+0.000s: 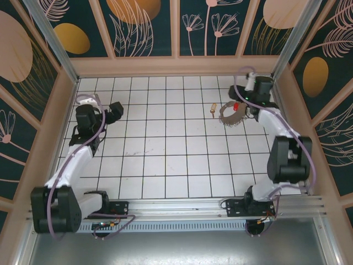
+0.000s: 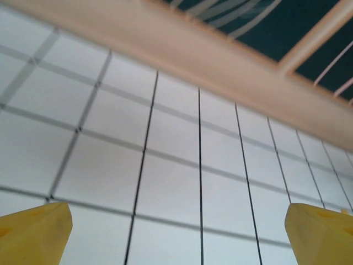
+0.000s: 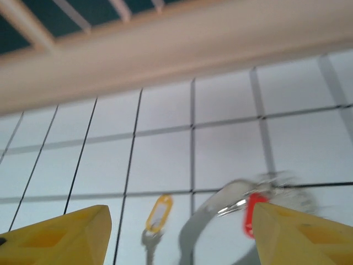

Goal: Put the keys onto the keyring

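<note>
White square tiles with thin black grout lines cover the counter (image 1: 165, 160), walled by pale wooden frames (image 1: 176, 65) holding dark teal panels (image 1: 149, 38) printed with cream and gold plants. Toward the far right lies the keyring (image 1: 230, 115), a broad, flat grey-brown loop crowded with small shiny dangling pieces and carrying a small glossy red plastic tag (image 1: 237, 105). Just beside it on its left, apart from the loop, rests the tiny grey metal key (image 1: 212, 110). In the right wrist view its tag reads as a yellow oval with a pale centre, its blade slim and grey. The right tool (image 1: 246, 102) hangs close by the ring's far side, its blunt yellow wedge-shaped fingertips (image 3: 60, 237) spread wide, holding nothing. The left tool (image 1: 114, 110) sits well apart at the far left, its yellow tips (image 2: 33, 234) likewise parted and empty above bare tile. Judging from this, the key is not yet threaded: gripping the ring, picking up the key and sliding it on all remain.
</note>
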